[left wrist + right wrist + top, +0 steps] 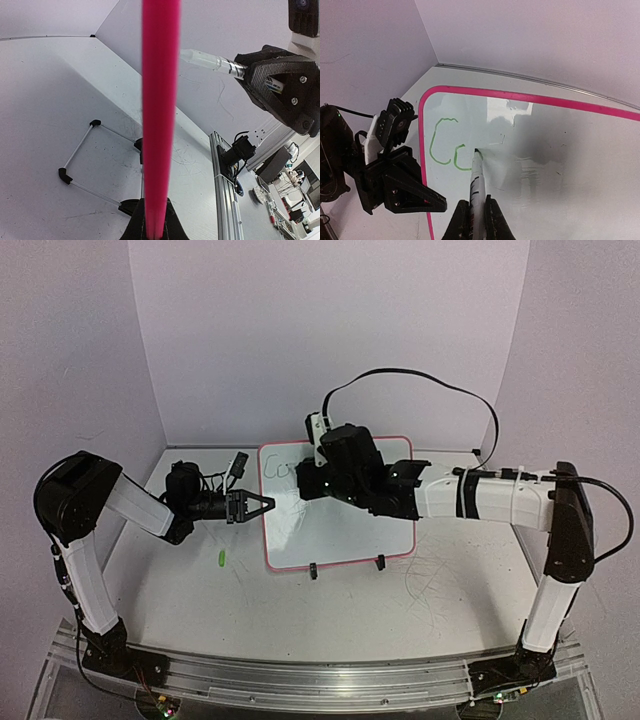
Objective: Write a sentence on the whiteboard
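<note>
The whiteboard (pixel 335 535) with a pink-red rim stands propped up mid-table, its two black clip feet at the near edge. My left gripper (pixel 262 506) is shut on its left rim, which fills the left wrist view as a pink bar (pixel 160 100) between the jaws of the left gripper (pixel 155 227). My right gripper (pixel 312 483) is over the board's upper left, shut on a white marker (pixel 478 185) whose tip touches the board (pixel 545 165). The sentence (pixel 440 142) shows only a green "C" and part of an "o". The right gripper (pixel 474 205) sits just right of the left gripper (pixel 395 185).
A small green marker cap (pixel 219 558) lies on the table left of the board's near corner. Grey scribble marks (pixel 425 575) cover the tabletop at right. A thin wire stand with black ends (pixel 80 160) shows left of the rim. Lilac walls enclose three sides.
</note>
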Tool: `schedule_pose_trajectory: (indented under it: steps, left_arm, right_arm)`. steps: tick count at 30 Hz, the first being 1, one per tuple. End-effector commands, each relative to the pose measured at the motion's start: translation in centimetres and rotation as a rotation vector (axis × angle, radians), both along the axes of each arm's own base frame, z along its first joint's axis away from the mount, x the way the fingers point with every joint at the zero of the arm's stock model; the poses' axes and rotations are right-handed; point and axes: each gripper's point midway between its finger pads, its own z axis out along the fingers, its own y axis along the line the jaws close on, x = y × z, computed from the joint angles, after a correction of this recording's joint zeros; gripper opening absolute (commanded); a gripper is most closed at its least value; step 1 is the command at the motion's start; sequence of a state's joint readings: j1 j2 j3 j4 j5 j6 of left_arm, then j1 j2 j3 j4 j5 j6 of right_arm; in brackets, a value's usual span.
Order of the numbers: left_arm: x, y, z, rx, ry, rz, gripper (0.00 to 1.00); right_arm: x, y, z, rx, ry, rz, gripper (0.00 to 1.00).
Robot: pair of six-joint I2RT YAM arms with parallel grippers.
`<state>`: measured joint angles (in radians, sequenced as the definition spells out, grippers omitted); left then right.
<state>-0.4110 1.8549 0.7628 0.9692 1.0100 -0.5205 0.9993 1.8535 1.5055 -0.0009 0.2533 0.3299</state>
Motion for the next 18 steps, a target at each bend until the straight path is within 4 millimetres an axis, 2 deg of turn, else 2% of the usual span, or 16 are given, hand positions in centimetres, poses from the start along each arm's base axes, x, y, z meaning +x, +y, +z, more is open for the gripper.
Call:
schedule_pose_trajectory:
  steps: [1,11,18]
  left_arm:
    - [-0.09,0.20,-0.03,0.001,0.014,0.001,0.00]
    - [-0.16,0.21,-0.08,0.002,0.013,0.001,0.00]
    - [-0.10,0.18,-0.16,0.003,0.015,0.001,0.00]
  right_arm:
    - [1.19,0.43,0.36,0.001,-0.018,-0.012,0.00]
    - [0.82,1.13,0.10,0.012,0.001,0.021,0.00]
    - [0.25,0.52,-0.01,-0.006,0.012,0.030,0.00]
